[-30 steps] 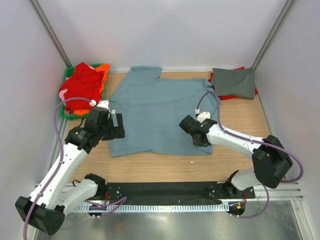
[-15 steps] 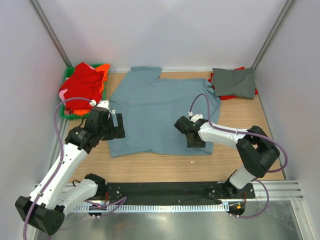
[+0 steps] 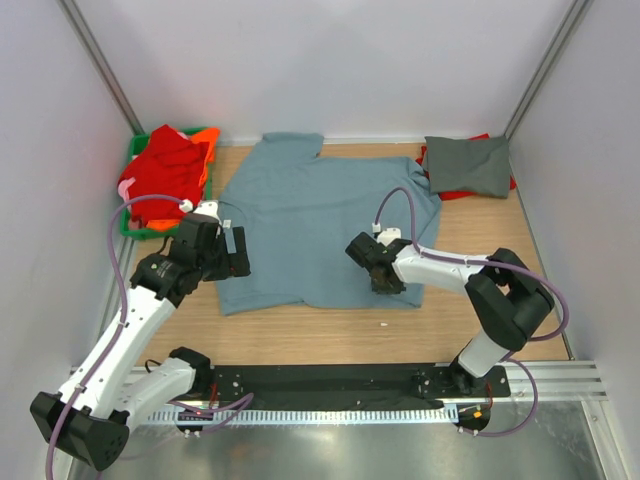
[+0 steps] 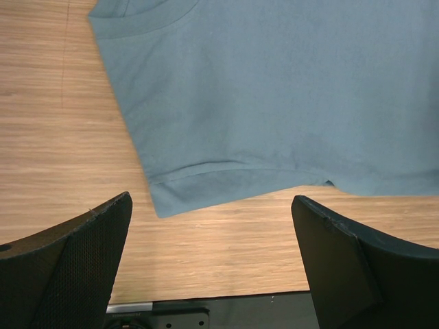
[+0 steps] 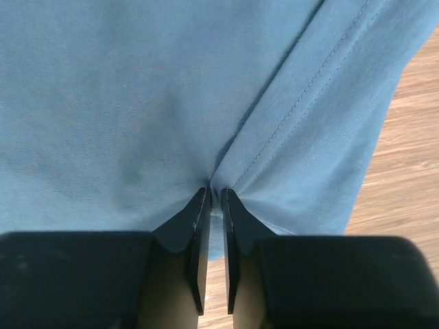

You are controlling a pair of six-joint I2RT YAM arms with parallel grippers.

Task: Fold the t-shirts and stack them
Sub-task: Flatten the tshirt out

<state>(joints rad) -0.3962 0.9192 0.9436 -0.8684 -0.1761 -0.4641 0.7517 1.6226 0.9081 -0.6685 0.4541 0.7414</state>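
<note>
The right gripper (image 5: 215, 195) is closed almost fully on a small pucker of the blue-grey t-shirt (image 3: 320, 220). It pinches near the hem at the lower right of the shirt, which lies spread flat across the middle of the wooden table (image 3: 300, 330). The left gripper (image 4: 211, 202) hangs wide open and holds nothing, above the shirt's lower left corner. The bite is thin, perhaps only one layer, so the cloth could slip out on lifting. With the left side not gripped, a pull may also drag or skew the whole shirt rather than fold it. The green crate (image 3: 128, 229) at the upper left holds a heap of red and orange t-shirts (image 3: 165, 170). A folded dark grey t-shirt (image 3: 467, 165) sits at the upper right, outside any container.
</note>
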